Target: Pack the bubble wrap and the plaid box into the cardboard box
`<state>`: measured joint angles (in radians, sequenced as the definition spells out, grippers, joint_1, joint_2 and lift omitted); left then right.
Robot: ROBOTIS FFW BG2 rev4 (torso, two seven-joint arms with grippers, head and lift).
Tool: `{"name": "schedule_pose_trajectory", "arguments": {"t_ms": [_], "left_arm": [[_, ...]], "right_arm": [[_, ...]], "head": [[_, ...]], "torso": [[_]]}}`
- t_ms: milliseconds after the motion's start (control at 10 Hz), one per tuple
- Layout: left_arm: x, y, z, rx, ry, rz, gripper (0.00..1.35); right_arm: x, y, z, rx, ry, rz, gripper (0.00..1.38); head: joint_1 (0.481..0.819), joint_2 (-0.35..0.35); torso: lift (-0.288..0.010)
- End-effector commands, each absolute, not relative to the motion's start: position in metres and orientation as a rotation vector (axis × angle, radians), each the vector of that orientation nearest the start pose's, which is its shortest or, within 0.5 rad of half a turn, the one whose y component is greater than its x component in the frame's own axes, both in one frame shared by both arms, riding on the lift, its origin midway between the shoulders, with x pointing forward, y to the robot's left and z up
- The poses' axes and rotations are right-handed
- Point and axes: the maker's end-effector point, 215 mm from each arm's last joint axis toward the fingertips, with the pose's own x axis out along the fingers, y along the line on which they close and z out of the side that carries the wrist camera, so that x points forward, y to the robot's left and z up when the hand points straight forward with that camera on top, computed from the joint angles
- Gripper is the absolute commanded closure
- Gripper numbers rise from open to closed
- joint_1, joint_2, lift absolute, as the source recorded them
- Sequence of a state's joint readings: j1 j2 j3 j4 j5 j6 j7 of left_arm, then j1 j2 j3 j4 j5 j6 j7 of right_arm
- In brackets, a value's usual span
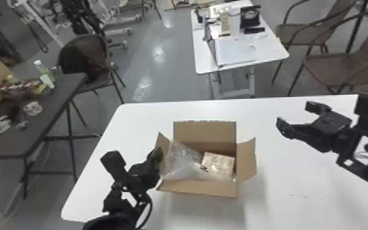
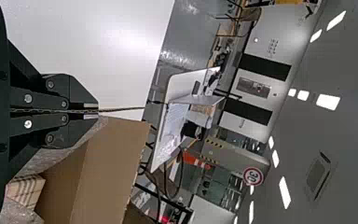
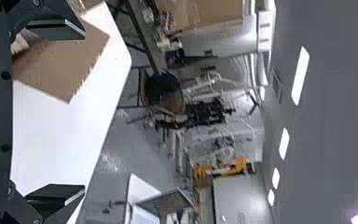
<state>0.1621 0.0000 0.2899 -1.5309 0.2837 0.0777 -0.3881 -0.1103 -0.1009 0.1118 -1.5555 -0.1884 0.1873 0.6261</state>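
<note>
Nearest in the head view, left gripper (image 1: 158, 153) at the left side of the cardboard box (image 1: 197, 188), clenched on the left flap (image 1: 161, 141). From closer up in the left wrist view, fingertips of the left gripper (image 2: 98, 111) pressed to either face of the thin flap edge. Just beside that grip, bubble wrap (image 1: 180, 162) inside the cardboard box, bunched toward the left flap. Farther from the same grip, plaid box (image 1: 218, 162) in the right part of the cardboard box, next to the bubble wrap. Well apart to the right, right gripper (image 1: 294, 113) above the white table (image 1: 290, 171), released, with a wide gap between fingers. Beyond, dark table (image 1: 49, 113) to the left, smaller white table (image 1: 238, 50) and brown chairs (image 1: 330, 67). Farther off, round red-rimmed sign (image 2: 253, 176) in the left wrist view; orange object (image 3: 237, 164) in the right wrist view.
</note>
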Motion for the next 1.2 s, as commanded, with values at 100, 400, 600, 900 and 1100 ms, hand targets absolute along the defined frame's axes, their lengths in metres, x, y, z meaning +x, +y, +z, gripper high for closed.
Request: {"name": "schedule_pose_trajectory", "arguments": {"t_ms": [100,400,600,900,1100], "left_arm": [[0.510,0.315,-0.451,-0.321,0.175,-0.070,1.19],[0.507,0.318,-0.451,-0.322,0.171,-0.065,1.19],[0.507,0.319,-0.452,-0.319,0.173,-0.061,1.19],[0.503,0.357,-0.439,-0.297,0.110,0.069,1.19],[0.497,0.363,-0.445,-0.326,0.111,0.127,1.19]], "right_arm": [[0.543,-0.162,-0.343,0.143,-0.043,0.456,0.14],[0.492,-0.247,-0.388,0.161,-0.039,0.103,0.14],[0.466,-0.271,-0.419,0.154,0.023,-0.013,0.14],[0.469,-0.264,-0.426,0.165,0.033,0.019,0.14],[0.469,-0.263,-0.427,0.172,0.036,0.023,0.14]], "head": [[0.695,0.212],[0.695,0.111],[0.695,0.065],[0.695,0.079],[0.695,0.114]], "torso": [[-0.018],[-0.018],[-0.018],[-0.018],[-0.018]]}}
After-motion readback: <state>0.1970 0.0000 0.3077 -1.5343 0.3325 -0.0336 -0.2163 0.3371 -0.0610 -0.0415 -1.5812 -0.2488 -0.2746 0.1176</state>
